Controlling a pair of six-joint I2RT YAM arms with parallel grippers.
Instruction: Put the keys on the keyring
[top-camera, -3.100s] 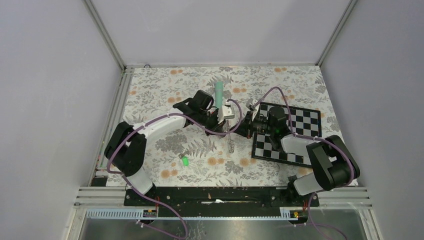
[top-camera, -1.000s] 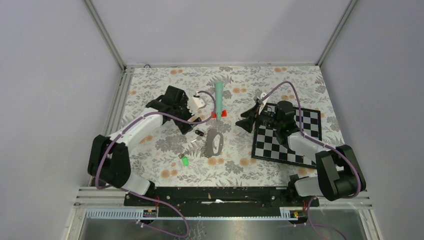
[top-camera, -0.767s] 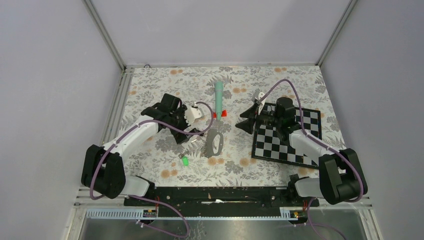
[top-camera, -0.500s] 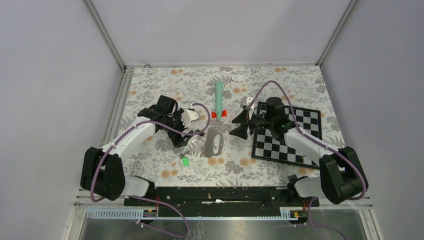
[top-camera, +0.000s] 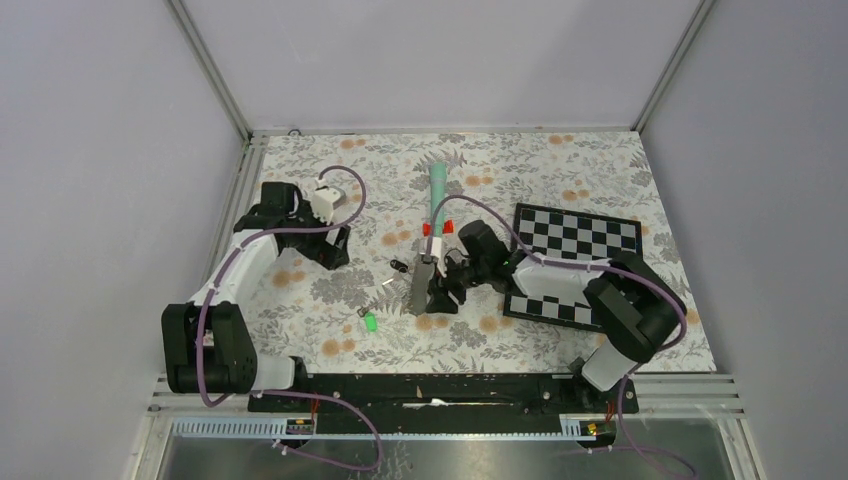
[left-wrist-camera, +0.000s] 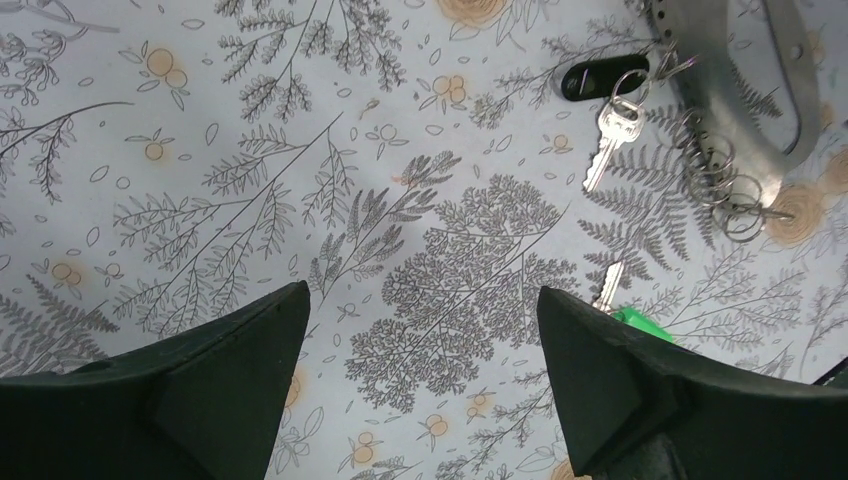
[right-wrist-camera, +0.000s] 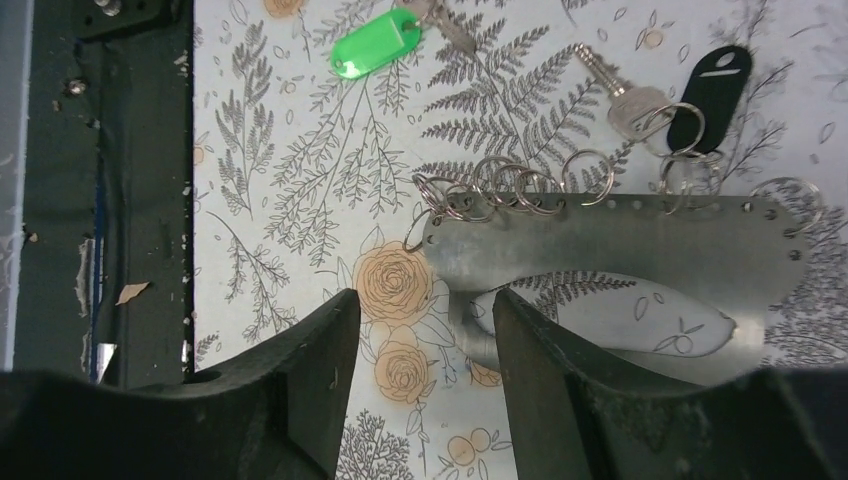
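The right gripper (right-wrist-camera: 425, 302) stands low over the near end of the flat grey oval keyring loop (right-wrist-camera: 620, 235), its black fingers (right-wrist-camera: 300, 385) parted. The loop's rounded end lies in the gap and partly under one finger, and no grip on it shows. The loop has a dull, brushed metallic look. A row of small holes runs along its outer edge, several carrying thin wire split rings (right-wrist-camera: 505, 183). Just beyond that edge lies the plain silver key (right-wrist-camera: 622, 92), on a ring with a glossy black oval tag (right-wrist-camera: 716, 80); I cannot tell whether its ring joins the loop's. The silver key with the bright green plastic head (right-wrist-camera: 374, 45) lies apart from the loop, nearer the dark front rail (right-wrist-camera: 100, 200) that ends the cloth on that side. On the right arm's other side the glossy black-and-white chessboard (top-camera: 590, 236) lies flat, and beyond the loop stands the teal cone-shaped stick (top-camera: 437, 188) on its red base (top-camera: 432, 229). The left gripper (top-camera: 333, 254) hangs wide open and holds nothing, near the aluminium side rail (top-camera: 232, 210). Bare floral tablecloth (top-camera: 560, 170) spreads between it and the keys.
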